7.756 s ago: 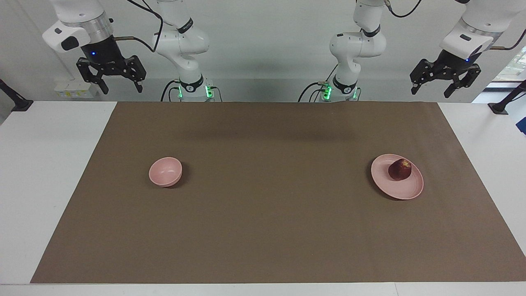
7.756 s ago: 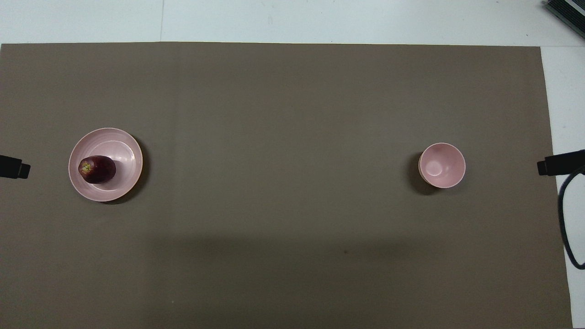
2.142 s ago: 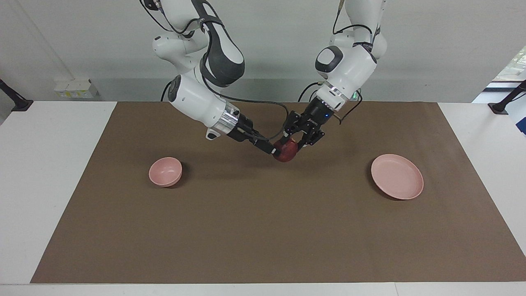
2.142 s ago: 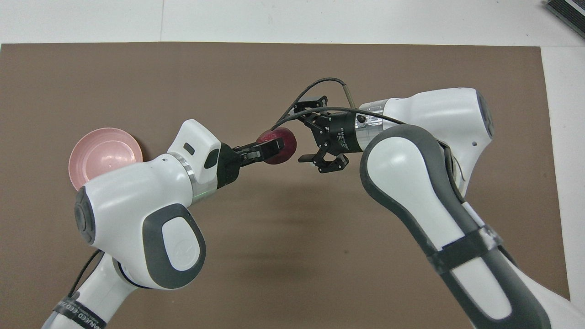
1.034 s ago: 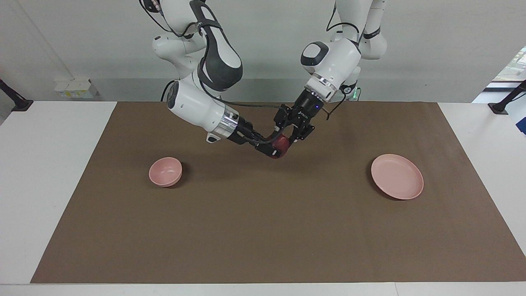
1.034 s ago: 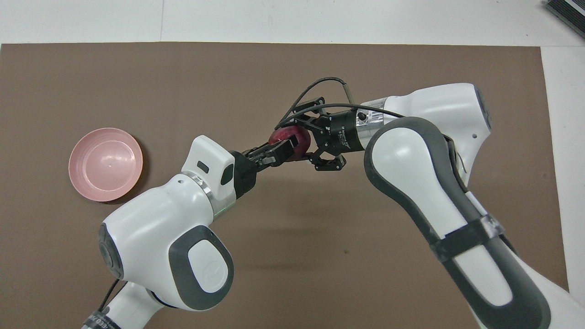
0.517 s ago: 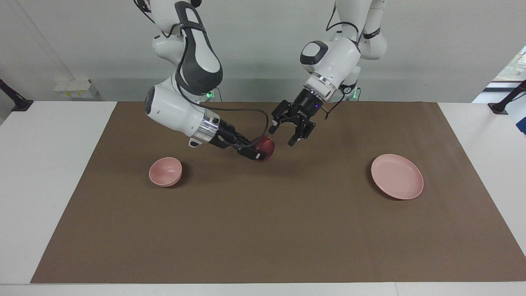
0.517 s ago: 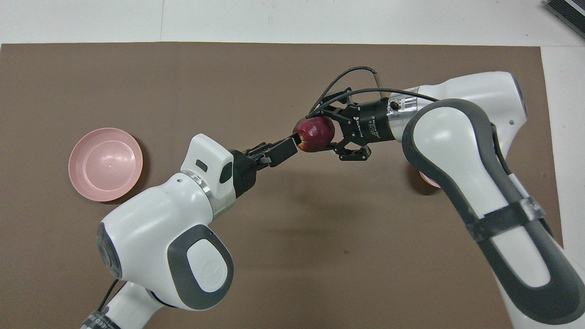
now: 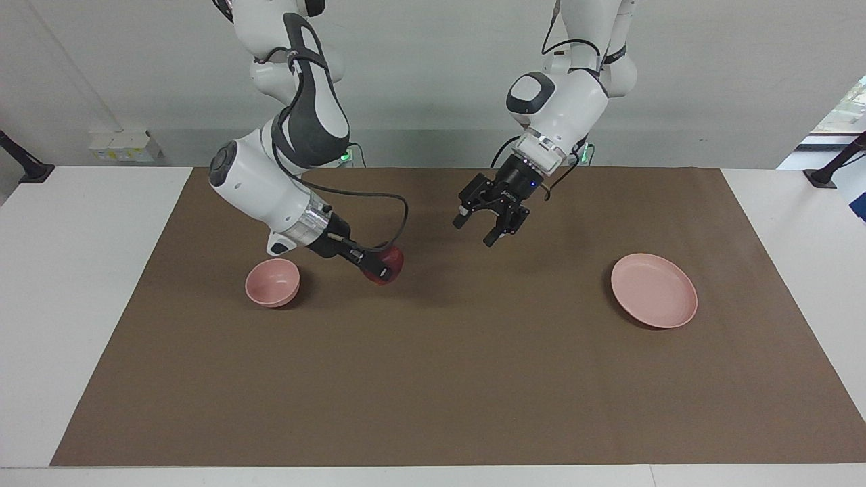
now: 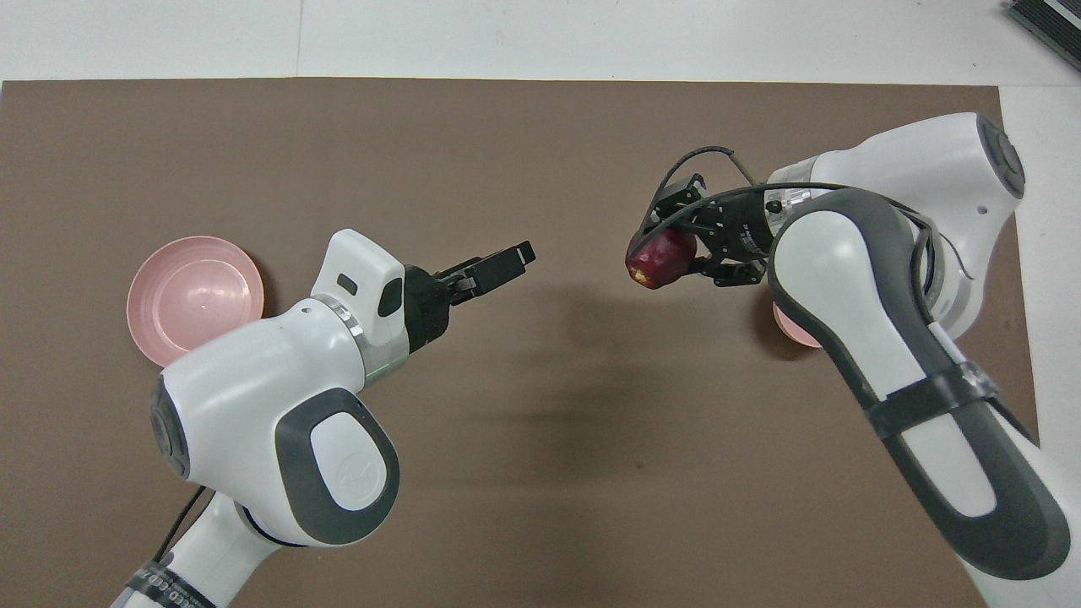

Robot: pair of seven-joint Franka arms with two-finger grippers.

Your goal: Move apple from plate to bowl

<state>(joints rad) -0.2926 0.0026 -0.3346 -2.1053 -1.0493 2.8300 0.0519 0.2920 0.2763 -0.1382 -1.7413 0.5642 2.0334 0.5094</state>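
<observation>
The dark red apple [image 9: 392, 260] is held by my right gripper [image 9: 380, 270], which is shut on it in the air over the mat, beside the small pink bowl [image 9: 272, 282] toward the table's middle. In the overhead view the apple [image 10: 657, 258] sits in the right gripper [image 10: 676, 252], and the right arm hides all but a sliver of the bowl [image 10: 790, 328]. My left gripper [image 9: 475, 231] is open and empty over the middle of the mat, also in the overhead view [image 10: 505, 258]. The flat pink plate [image 9: 653, 290] lies empty at the left arm's end, and it shows in the overhead view [image 10: 190, 287].
A brown mat [image 9: 433, 379] covers most of the white table [image 9: 81, 270]. Black camera mounts stand at the table's ends [image 9: 827, 174].
The apple has passed from my left gripper to my right one. The right gripper has carried it down toward the bowl. The left gripper has opened and drawn back.
</observation>
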